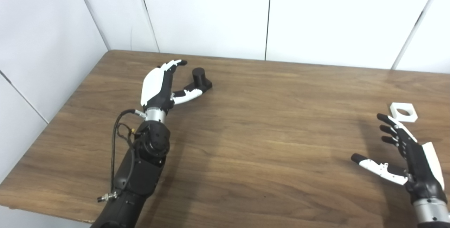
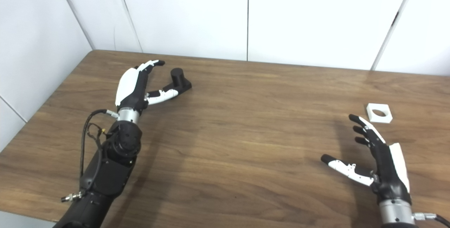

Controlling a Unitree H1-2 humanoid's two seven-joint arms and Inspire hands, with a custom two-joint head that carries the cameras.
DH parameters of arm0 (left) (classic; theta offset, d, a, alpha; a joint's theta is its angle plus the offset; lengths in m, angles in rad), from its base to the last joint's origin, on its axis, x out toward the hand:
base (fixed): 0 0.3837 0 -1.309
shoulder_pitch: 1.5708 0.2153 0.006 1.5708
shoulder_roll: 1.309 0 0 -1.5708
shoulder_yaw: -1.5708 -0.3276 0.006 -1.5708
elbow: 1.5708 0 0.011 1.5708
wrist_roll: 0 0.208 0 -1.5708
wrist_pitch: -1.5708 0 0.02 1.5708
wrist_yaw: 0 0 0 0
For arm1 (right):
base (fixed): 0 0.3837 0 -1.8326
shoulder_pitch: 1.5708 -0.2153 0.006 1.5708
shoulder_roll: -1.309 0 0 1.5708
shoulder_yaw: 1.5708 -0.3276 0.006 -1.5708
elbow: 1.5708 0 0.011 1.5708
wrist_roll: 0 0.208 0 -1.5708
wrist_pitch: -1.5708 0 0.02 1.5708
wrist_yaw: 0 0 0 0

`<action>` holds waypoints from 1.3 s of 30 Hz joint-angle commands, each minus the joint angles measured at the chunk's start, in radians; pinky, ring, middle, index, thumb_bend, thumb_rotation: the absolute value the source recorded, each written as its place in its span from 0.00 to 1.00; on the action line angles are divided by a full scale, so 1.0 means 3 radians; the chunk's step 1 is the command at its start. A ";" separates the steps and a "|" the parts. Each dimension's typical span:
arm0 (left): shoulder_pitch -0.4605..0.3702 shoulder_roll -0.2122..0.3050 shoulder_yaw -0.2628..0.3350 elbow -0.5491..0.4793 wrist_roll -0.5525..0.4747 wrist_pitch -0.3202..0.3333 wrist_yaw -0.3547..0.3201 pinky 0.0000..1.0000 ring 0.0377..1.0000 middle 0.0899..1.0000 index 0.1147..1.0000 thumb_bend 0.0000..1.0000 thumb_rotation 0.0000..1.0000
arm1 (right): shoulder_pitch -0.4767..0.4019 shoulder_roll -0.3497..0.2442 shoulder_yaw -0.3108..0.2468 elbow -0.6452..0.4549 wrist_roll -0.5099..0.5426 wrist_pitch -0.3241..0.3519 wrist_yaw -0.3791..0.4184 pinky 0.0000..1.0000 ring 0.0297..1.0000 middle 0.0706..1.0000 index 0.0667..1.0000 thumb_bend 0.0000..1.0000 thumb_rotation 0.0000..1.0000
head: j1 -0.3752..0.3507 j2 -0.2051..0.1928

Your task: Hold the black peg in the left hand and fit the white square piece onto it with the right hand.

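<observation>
The black peg (image 1: 200, 79), a short cylinder on a square base, stands on the wooden table (image 1: 267, 122) at the far left. My left hand (image 1: 160, 85) is open just left of it, thumb reaching toward the base, fingers stretched past it. I cannot tell whether the thumb touches the base. The white square piece (image 1: 403, 111), flat with a round hole, lies at the right side of the table. My right hand (image 1: 404, 154) is open a little in front of it, fingers spread and pointing toward it, apart from it.
White wall panels (image 1: 211, 13) close the table's far and left sides. The table's left edge runs diagonally beside my left arm (image 1: 140, 164). Bare wood lies between the two hands.
</observation>
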 commanded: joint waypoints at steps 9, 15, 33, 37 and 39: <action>-0.0222 0.0122 -0.0108 0.0108 0.0135 0.0103 0.0090 0.99 0.97 0.93 0.78 0.81 0.40 | -0.0069 -0.0027 -0.0024 -0.0105 -0.0004 -0.0075 -0.0013 0.78 0.85 0.89 0.84 0.77 0.27 | -0.0002 -0.0003; -0.0249 0.0144 -0.0159 0.0229 0.0209 0.0138 0.0113 0.98 0.98 0.94 0.78 0.80 0.42 | -0.0065 -0.0021 -0.0016 -0.0095 -0.0025 -0.0083 -0.0023 0.78 0.85 0.89 0.83 0.77 0.28 | -0.0004 -0.0006; -0.0370 0.0208 -0.0201 0.0596 0.0215 0.0146 0.0195 1.00 0.98 0.95 0.79 0.80 0.44 | -0.0024 -0.0019 -0.0029 -0.0123 -0.0024 -0.0070 -0.0027 0.79 0.85 0.89 0.83 0.77 0.29 | -0.0048 -0.0007; -0.0395 0.0212 -0.0207 0.0650 0.0203 0.0134 0.0197 0.99 0.98 0.95 0.79 0.80 0.44 | -0.0021 -0.0030 -0.0027 -0.0098 -0.0023 -0.0111 -0.0031 0.78 0.85 0.89 0.83 0.76 0.27 | -0.0063 -0.0016; -0.0409 0.0217 -0.0217 0.0678 0.0205 0.0124 0.0203 0.98 0.98 0.95 0.79 0.80 0.44 | -0.0018 -0.0026 -0.0026 -0.0112 -0.0041 -0.0080 -0.0032 0.78 0.85 0.89 0.83 0.76 0.28 | -0.0069 -0.0018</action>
